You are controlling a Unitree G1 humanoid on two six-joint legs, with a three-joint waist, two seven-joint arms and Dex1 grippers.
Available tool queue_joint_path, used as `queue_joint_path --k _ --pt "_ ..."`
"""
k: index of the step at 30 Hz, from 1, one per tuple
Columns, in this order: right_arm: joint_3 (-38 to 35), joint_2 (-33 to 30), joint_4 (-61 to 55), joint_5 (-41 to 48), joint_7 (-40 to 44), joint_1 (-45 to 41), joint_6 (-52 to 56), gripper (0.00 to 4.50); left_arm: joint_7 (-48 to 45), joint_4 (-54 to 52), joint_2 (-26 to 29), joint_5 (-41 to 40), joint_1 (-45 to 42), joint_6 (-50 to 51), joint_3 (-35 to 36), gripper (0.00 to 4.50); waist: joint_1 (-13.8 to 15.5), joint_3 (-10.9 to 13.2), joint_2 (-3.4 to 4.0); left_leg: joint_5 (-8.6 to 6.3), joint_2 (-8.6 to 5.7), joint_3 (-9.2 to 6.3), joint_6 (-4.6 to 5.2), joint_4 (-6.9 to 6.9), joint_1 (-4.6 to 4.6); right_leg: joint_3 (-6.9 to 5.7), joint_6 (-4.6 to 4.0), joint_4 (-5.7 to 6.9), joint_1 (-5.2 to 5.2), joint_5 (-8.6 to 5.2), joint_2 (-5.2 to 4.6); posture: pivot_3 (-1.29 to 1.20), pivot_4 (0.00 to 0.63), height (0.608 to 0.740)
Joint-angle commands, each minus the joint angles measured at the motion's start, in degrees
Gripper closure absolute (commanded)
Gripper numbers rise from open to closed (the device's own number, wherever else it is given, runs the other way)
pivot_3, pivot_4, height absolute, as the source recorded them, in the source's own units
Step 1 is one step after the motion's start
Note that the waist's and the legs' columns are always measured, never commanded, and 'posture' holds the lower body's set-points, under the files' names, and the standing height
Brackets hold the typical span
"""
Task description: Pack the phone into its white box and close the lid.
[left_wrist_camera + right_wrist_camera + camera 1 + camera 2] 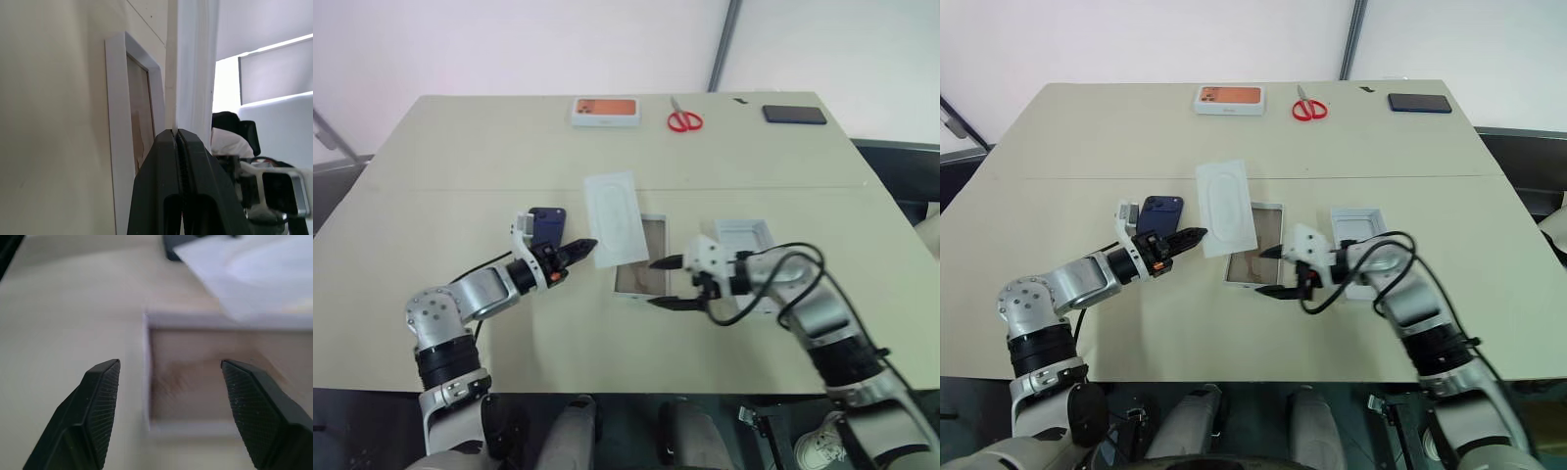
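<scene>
Clearing the white box [641, 267] — my left gripper [579, 249] is clenched on the flat white insert [615, 217], held above the box's far end. Right gripper [668, 283] is released, hovering at the box's near end. Box is empty; the phone [547, 226] lies beside my left wrist, the lid [744, 238] by my right arm. Next: set the insert aside, then fetch the phone. Scissors [684, 118], the orange-phone box [606, 111] and the black phone [794, 115] lie well apart at the far edge.

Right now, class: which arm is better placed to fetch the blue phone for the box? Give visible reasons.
Probably left. The right gripper is open and empty above the white box, but the left gripper is nearer the phone, though shut on the flat white insert.
</scene>
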Motion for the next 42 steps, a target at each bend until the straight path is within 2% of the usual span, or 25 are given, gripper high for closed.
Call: queue_joint_path --k 1,7,13,16,17,21,25,29,32,37,42 --pt "-3.74 -1.30 0.87 1.61 0.28 0.14 -3.66 1.06 -0.40 -0.78 -0.11 -1.12 -0.72 -0.12 -2.53 4.50 -0.24 0.00 0.00 0.00 0.00 0.02 0.00 0.00 0.00 0.00 0.00 0.00 0.00 0.00 0.01 0.00 0.150 0.740" --pt "-4.92 -1.10 5.52 0.36 -1.67 -1.48 -7.27 1.06 -1.90 1.62 0.54 0.32 -0.51 0.72 -7.04 4.50 -0.27 0.00 0.00 0.00 0.05 0.08 0.00 -0.01 0.02 0.03 0.00 0.01 -0.01 0.00 0.04 0.00 0.150 0.740" --pt "-3.94 0.45 4.94 0.03 -3.32 -0.94 -8.31 1.06 -3.06 2.11 1.30 0.91 -1.06 -0.42 -7.95 4.50 -0.16 0.00 -0.01 0.00 0.05 0.06 0.00 -0.01 0.01 0.03 0.00 0.01 -0.02 0.00 0.03 0.00 0.150 0.740" --pt "-3.74 1.03 5.36 -0.43 -3.89 -1.08 -9.08 1.01 -3.73 2.14 1.60 0.98 -1.07 -0.33 -8.42 3.67 -0.11 0.00 -0.01 0.00 0.04 0.06 0.00 -0.01 0.01 0.03 0.00 0.01 -0.02 0.00 0.03 0.00 0.150 0.740" --pt "-3.71 1.17 5.60 -0.53 -3.96 -1.25 -9.27 1.01 -3.79 1.88 1.85 1.50 -1.08 -0.43 -8.81 3.27 -0.11 0.00 -0.01 0.01 0.04 0.06 0.00 -0.01 0.01 0.02 0.00 0.01 -0.02 0.00 0.03 0.00 0.150 0.740" --pt "-3.70 2.14 6.50 -0.63 -4.47 -2.60 -9.91 1.01 -4.96 1.52 3.54 3.86 -1.30 -1.82 -10.18 1.29 -0.18 0.00 -0.01 0.01 0.04 0.06 0.00 -0.01 0.01 0.03 0.00 0.01 -0.02 0.00 0.03 0.00 0.150 0.740" --pt "-3.87 3.64 7.13 -0.10 -5.20 -3.80 -10.06 1.01 -5.83 1.57 4.41 4.27 -2.34 -3.87 -9.28 1.29 -0.15 0.00 0.00 0.01 0.05 0.06 -0.01 -0.02 0.02 0.03 0.00 0.01 -0.02 0.00 0.04 0.00 0.150 0.740" --pt "-3.63 7.83 7.19 0.62 -7.67 -5.87 -9.31 1.01 -9.63 -1.79 7.16 7.58 -2.03 -8.91 -10.73 1.29 -0.37 0.01 -0.01 0.01 0.06 0.05 -0.01 -0.03 0.01 0.04 0.00 0.01 -0.06 0.00 0.04 0.00 0.150 0.740" --pt "-2.25 10.14 5.97 1.03 -7.60 -5.85 -7.93 1.83 -13.43 -5.42 9.93 11.48 -0.64 -13.40 -13.39 1.25 -0.27 0.00 -0.01 0.02 0.09 0.04 -0.03 -0.07 0.01 0.04 -0.01 0.01 -0.07 0.00 0.05 0.00 0.150 0.740" --pt "3.73 12.15 8.29 -6.29 -10.14 -5.41 -11.43 4.37 -24.33 -11.01 17.74 22.07 4.19 -25.33 -19.69 1.25 -0.25 0.00 0.00 0.02 0.06 0.08 -0.03 -0.08 0.01 0.07 -0.01 -0.01 -0.07 0.00 0.03 0.00 0.150 0.740" --pt "7.12 12.36 10.42 -11.27 -12.01 -6.30 -12.22 4.44 -31.51 -9.96 21.12 28.35 7.30 -37.54 -18.53 1.25 -0.18 0.01 0.02 0.03 0.11 0.06 -0.04 -0.11 -0.02 0.07 -0.04 -0.01 -0.13 -0.01 0.03 0.00 0.150 0.740"
